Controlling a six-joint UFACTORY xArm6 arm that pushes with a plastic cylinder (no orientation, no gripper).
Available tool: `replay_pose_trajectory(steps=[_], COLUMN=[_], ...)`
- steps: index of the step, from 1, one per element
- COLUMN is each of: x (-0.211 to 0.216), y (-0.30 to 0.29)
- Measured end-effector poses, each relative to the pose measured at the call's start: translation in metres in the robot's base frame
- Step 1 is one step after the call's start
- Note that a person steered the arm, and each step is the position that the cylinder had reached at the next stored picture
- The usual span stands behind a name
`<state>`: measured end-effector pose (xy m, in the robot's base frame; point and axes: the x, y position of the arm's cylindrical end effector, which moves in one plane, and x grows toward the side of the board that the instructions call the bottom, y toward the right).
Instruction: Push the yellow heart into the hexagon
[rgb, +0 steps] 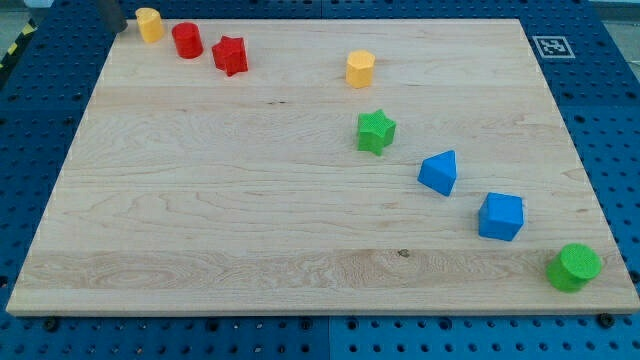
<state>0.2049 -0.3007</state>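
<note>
yellow heart upright at board's top-left corner, beside red cylinder; tip just left; gripper visible.

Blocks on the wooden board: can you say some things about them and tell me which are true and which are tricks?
1. The yellow heart sits near the board's top left corner. True.
2. The yellow hexagon touches the green star. False: there is a gap between them.
3. There are three blue blocks. False: only two, the blue wedge and the blue cube.
4. My tip is just to the left of the yellow heart. True.
</note>
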Motion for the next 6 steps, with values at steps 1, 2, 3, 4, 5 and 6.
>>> replay_pose_trajectory(steps=[1, 2, 3, 4, 5, 6], x=[-0.014, -0.011, 0.005, 0.006, 0.004, 0.003], y=[0.005, 0.015, 0.042, 0.075, 0.115, 0.159])
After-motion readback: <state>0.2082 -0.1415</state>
